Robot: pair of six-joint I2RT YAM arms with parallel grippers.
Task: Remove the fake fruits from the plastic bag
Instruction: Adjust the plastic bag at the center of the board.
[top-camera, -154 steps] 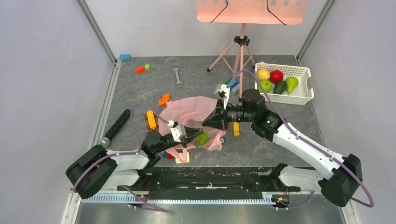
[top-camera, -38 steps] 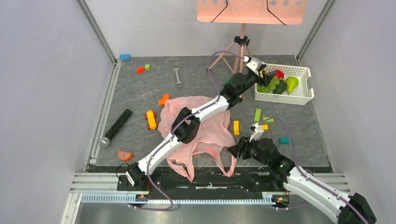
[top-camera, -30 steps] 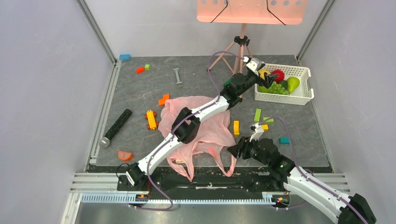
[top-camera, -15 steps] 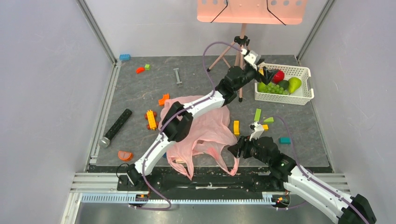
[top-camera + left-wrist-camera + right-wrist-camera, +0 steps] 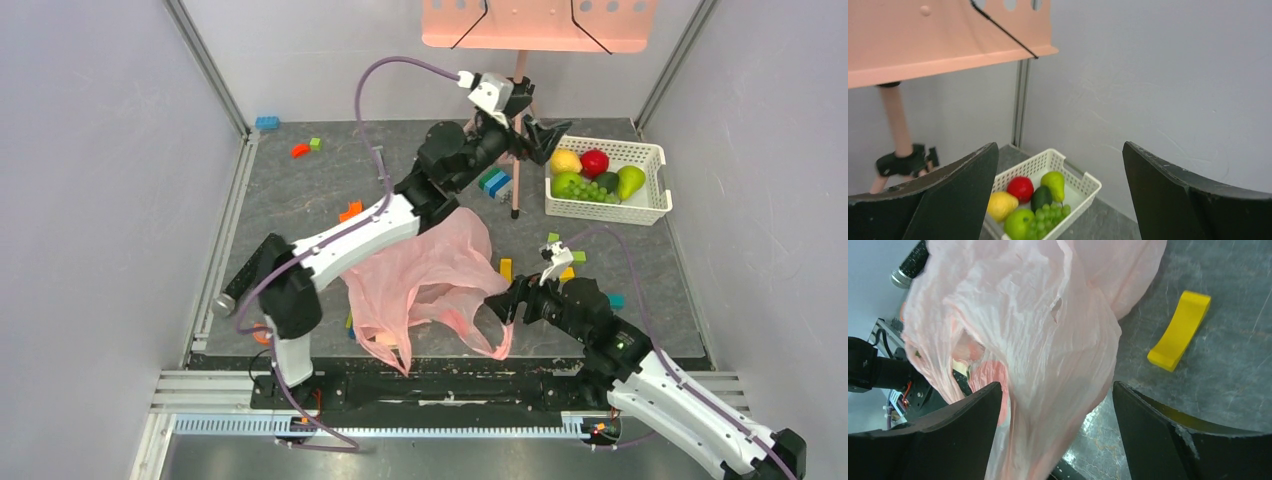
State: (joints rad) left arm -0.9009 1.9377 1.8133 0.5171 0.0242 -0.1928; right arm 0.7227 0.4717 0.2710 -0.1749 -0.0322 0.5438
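Note:
The fake fruits lie together in the white basket [image 5: 652,172]: lemon [image 5: 565,160], red apple [image 5: 594,162], green apple [image 5: 566,183], grapes [image 5: 595,190], avocado [image 5: 607,181] and pear [image 5: 630,180]. My left gripper [image 5: 545,138] hangs open and empty, raised up and to the left of the basket [image 5: 1083,180]; the left wrist view looks down on the grapes [image 5: 1050,217] and red apple [image 5: 1020,188]. The pink plastic bag [image 5: 430,275] lies on the table, beneath the left arm. My right gripper [image 5: 497,305] stands open, with bag film [image 5: 1048,340] hanging between its jaws.
A pink tripod [image 5: 515,110] stands just left of the basket. Loose blocks lie about: yellow [image 5: 506,268], also the yellow block [image 5: 1180,330] in the right wrist view, orange [image 5: 350,212], blue-green [image 5: 495,183]. A black cylinder [image 5: 245,275] lies at the left.
The left gripper has pulled up and left, away from the basket, still open. The bag has stayed on the table. The right gripper's jaws have widened.

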